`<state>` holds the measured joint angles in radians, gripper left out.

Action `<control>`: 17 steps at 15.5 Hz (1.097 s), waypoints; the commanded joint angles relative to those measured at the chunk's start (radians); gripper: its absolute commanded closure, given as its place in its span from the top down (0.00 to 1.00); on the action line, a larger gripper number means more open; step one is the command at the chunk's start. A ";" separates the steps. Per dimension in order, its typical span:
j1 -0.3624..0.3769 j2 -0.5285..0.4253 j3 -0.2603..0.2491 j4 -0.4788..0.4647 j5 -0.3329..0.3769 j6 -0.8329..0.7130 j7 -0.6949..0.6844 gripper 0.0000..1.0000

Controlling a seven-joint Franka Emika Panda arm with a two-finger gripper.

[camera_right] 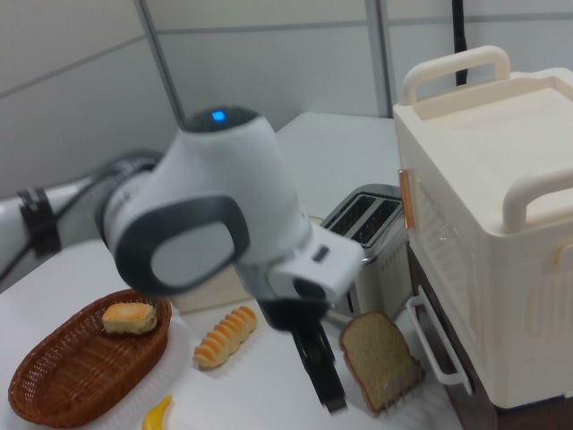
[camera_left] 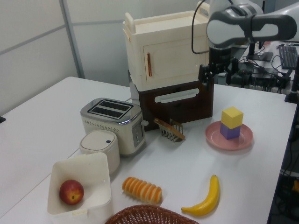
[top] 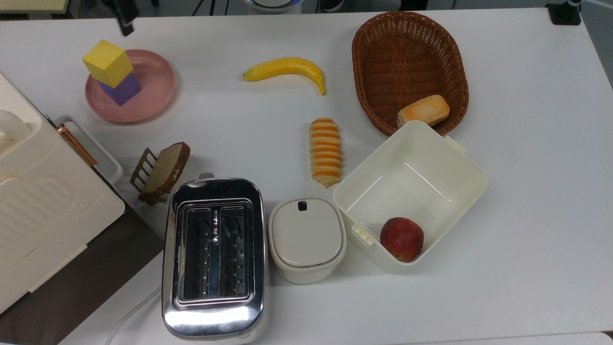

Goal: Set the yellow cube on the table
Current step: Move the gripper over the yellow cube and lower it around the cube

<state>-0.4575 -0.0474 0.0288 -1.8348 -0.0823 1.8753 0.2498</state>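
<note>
Left view: gripper hung above the table's far edge, probably open, near the yellow cube stacked on the purple cube; open tabletop lay beside the plate.

No text, brand, number or sign is showing clearly enough to be read in any of the views.
</note>
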 commanded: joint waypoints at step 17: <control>-0.024 0.084 -0.069 -0.147 -0.096 0.154 -0.303 1.00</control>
<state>-0.4836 0.0467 -0.0392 -1.9354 -0.1838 1.9662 -0.0312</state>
